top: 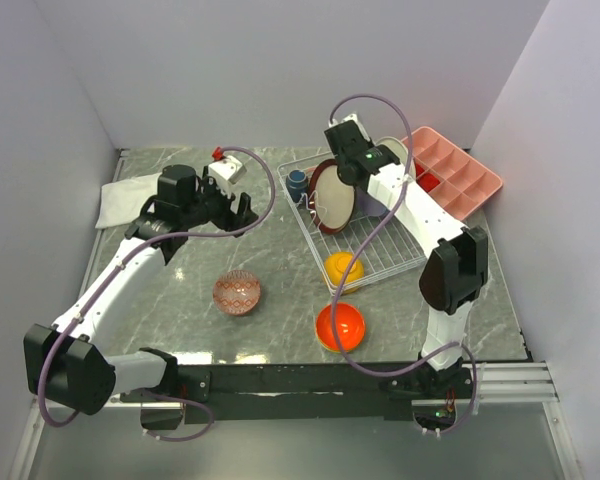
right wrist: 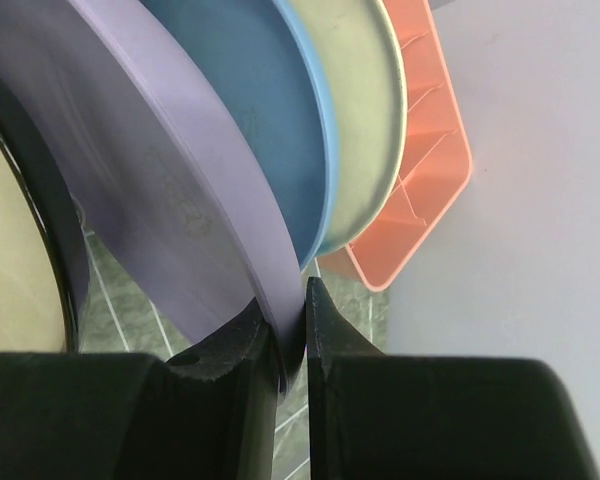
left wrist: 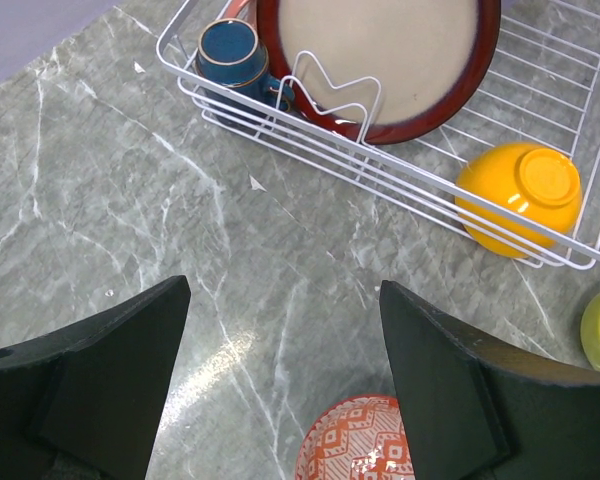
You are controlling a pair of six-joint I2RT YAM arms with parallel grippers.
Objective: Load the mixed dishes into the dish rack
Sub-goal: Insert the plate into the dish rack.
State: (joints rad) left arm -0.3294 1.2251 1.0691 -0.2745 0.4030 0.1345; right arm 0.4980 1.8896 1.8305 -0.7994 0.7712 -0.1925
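The white wire dish rack (top: pixel 385 255) holds a navy cup (top: pixel 297 183), a dark-red-rimmed plate (top: pixel 332 197) on edge and an upturned orange-yellow bowl (top: pixel 343 267). My right gripper (right wrist: pixel 290 310) is over the rack, shut on the rim of a lavender plate (right wrist: pixel 180 200). A blue plate (right wrist: pixel 270 120) and a cream plate (right wrist: pixel 365 100) stand just behind it. My left gripper (left wrist: pixel 285 300) hangs open and empty over the table, above a patterned pink bowl (left wrist: pixel 355 445). A red-orange bowl (top: pixel 340 326) sits in front of the rack.
A pink compartment tray (top: pixel 460 175) lies at the back right beside the rack. A white folded cloth (top: pixel 125 200) lies at the back left. A small white device with a red cap (top: pixel 223 170) is mounted on my left gripper.
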